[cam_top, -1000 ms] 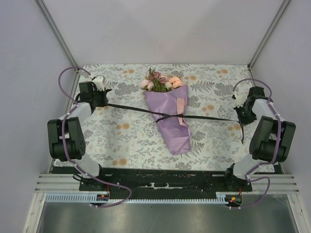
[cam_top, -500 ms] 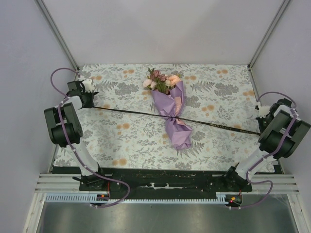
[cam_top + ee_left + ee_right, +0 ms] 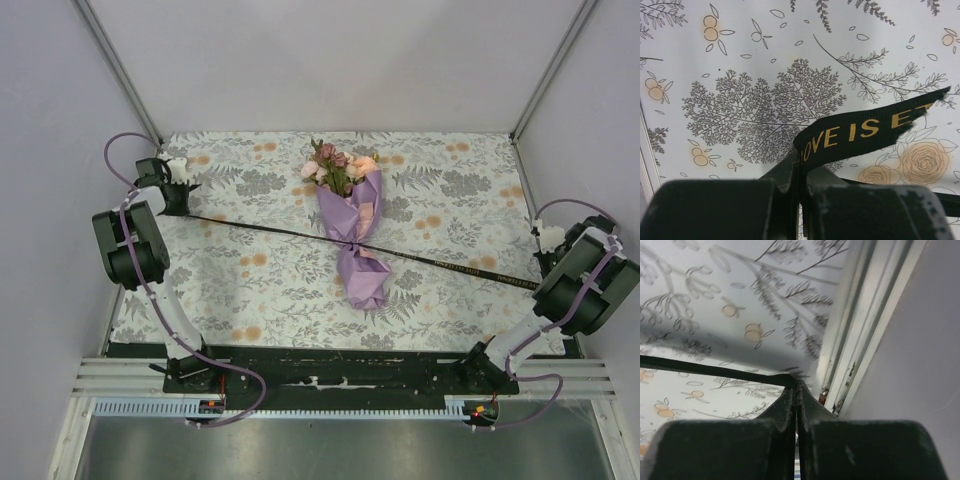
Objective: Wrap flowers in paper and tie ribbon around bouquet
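My right gripper (image 3: 796, 389): jaws pressed together on the ribbon (image 3: 440, 264), right at the tips. The black strip runs off to the left over the tablecloth (image 3: 250, 285). The edge rail (image 3: 860, 335) and the wall (image 3: 920, 365) are just beside me on the right.

My left gripper (image 3: 801, 162): jaws clamped on the ribbon's other end. A short tail with gold letters sticks out past the tips, its cut end ragged.

Between my two grips the ribbon makes one straight diagonal line, left end farther back, right end nearer.

The bouquet (image 3: 352, 235) lies mid-tablecloth, about midway between the grippers, with the ribbon crossing its waist. The paper (image 3: 362, 285) is lilac, pinched narrow at the crossing and wider again towards the near tip. A sliver of its pink face shows on the right.

The flowers (image 3: 335, 168) stick out of the far, wide end: pink, peach, mauve
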Robot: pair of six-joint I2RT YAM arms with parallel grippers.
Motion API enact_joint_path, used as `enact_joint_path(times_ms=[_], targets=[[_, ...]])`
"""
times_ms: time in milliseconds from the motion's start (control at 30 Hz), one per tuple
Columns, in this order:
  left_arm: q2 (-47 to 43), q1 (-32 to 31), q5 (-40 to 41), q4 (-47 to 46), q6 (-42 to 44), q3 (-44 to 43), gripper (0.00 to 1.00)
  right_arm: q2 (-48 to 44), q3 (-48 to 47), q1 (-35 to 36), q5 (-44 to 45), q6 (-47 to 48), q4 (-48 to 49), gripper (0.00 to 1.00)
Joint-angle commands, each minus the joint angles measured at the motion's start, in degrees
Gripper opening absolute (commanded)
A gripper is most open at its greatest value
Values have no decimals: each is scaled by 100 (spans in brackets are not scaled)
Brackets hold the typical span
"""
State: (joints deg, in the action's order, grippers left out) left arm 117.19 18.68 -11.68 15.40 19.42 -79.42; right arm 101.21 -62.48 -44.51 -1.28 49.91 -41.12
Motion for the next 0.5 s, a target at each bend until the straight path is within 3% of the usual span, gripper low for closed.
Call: enact_joint_path(times_ms=[0,200,267,467], targets=[[-3,646,1283,-837,818,-452,2,-531,323,-313,972,563,966,0],[-599,365,-16,-653,1335,180,2,-1120,623,55,147,678,414,0],[-906,243,-789,-512,1468,478,2,-1401,667,336,-398,661,123,0],[-1575,-530,-1792,-46,1100,892,2,-1614,71,1812,-1445,-541,-607,0]])
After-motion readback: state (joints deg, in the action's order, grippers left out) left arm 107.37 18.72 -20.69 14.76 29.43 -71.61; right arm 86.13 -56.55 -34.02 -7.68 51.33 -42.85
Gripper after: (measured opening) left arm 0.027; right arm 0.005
